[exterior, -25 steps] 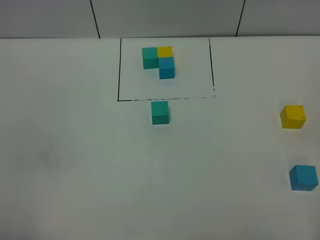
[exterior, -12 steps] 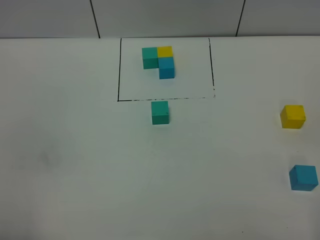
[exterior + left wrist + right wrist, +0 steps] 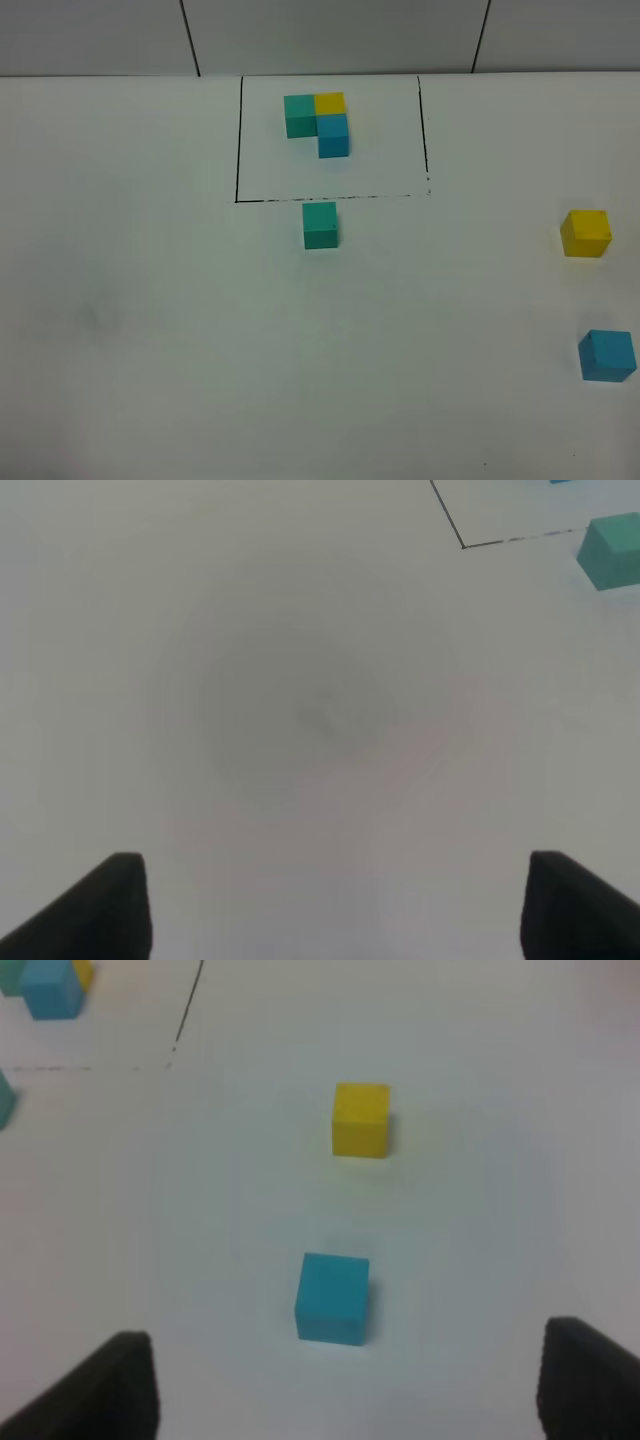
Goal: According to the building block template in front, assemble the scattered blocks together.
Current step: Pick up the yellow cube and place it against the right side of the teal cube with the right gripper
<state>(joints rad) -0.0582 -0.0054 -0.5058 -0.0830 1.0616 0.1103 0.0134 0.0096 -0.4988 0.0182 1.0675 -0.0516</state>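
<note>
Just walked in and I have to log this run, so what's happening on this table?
Nothing is held yet. The left gripper and right gripper are open and empty above the table. The template, an L of three joined cubes, sits inside the black outline. The teal cube stands just outside its near line; the yellow cube and blue cube lie apart at the right, in front of the right gripper.

Likely a lab: white tabletop (image 3: 150, 350).
</note>
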